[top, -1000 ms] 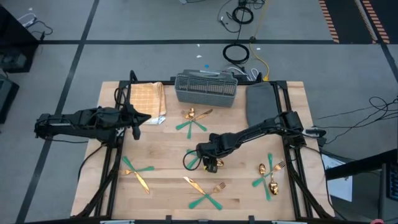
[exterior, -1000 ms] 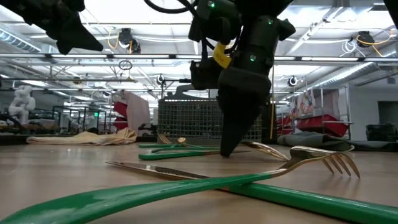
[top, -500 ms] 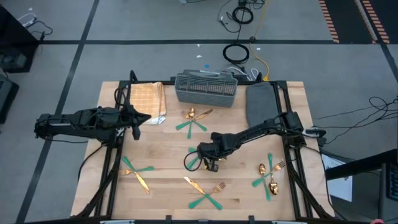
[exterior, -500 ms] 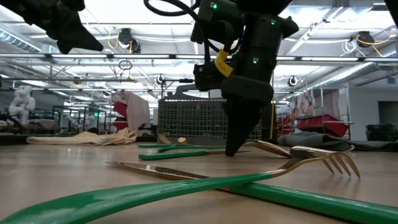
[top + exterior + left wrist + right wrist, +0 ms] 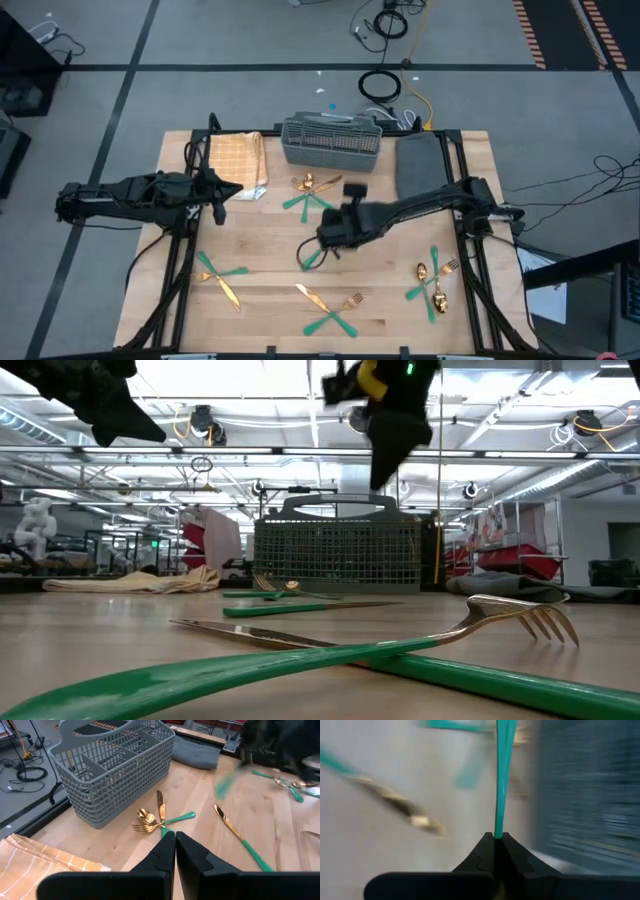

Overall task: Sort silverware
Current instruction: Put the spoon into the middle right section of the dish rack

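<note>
right hand (image 5: 497, 836) is clamped on the end of one teal handle (image 5: 503, 775), lifted above the middle of the surface (image 5: 260, 300); the piece's gold end runs out of the wrist view, so fork, spoon or knife cannot be told. from above, the held piece is mostly hidden under the arm, with only a blurred teal streak (image 5: 312, 256) showing below it. in the low view the right hand (image 5: 392, 435) is cut off at the top edge

silverware: slim teal handles with shiny gold heads or blades, lying in small crossed bunches on the surface. one bunch (image 5: 318, 194) sits just in front of the grey basket (image 5: 332, 142), another (image 5: 222, 278) near the left front, a knife and fork pair (image 5: 330, 308) at the front middle, and a bunch (image 5: 433, 282) toward the right front. in the low view a fork (image 5: 480, 622) lies across a knife, close to the camera

left hand (image 5: 175, 851) hangs over the left side of the surface beside the checked cloth (image 5: 238, 160), fingers together and holding nothing
</note>
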{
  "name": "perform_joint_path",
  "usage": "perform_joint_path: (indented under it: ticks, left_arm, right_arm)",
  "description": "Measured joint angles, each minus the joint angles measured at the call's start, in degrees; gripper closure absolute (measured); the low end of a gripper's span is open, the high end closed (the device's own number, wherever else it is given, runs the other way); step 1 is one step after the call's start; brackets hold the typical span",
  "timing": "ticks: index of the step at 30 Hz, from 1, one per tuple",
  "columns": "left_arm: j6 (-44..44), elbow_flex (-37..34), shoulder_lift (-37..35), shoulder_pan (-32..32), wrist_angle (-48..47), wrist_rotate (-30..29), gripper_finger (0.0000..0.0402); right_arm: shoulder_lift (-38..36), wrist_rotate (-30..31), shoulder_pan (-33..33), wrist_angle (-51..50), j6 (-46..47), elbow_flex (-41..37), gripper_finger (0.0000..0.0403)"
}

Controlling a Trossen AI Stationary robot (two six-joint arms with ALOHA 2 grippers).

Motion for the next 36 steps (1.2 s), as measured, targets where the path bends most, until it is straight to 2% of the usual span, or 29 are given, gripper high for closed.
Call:
perform_joint_path:
  ticks: [5, 8, 11, 16, 22, 29, 36]
  left_arm:
    - [1.1, 0.0, 0.0, 0.0, 0.1, 0.0, 0.0381]
    - [1.2, 0.0, 0.0, 0.0, 0.1, 0.0, 0.0381]
    - [1.3, 0.0, 0.0, 0.0, 0.1, 0.0, 0.0381]
    - [1.2, 0.0, 0.0, 0.0, 0.1, -0.2, 0.0381]
    - [1.3, 0.0, 0.0, 0.0, 0.1, -1.6, 0.0381]
    - [1.5, 0.0, 0.0, 0.0, 0.1, -2.8, 0.0381]
    - [2.5, 0.0, 0.0, 0.0, 0.1, -4.5, 0.0381]
  right_arm:
    - [-1.6, 19.1, -4.7, -14.4, -2.2, 8.1, 0.0402]
    - [-1.8, 25.9, -8.4, -17.8, -7.9, 11.5, 0.0403]
    - [-1.8, 30.9, -12.9, -17.5, -17.5, 12.0, 0.0403]
    - [-0.9, 36.2, -20.3, -18.1, -30.7, 10.9, 0.0403]
    - [-0.8, 43.5, -25.9, -16.4, -43.8, 4.4, 0.0403]
    - [-0.7, 44.6, -26.5, -9.8, -53.4, -3.6, 0.0403]
    - [-0.7, 44.5, -24.9, -4.3, -57.7, -6.5, 0.0402]
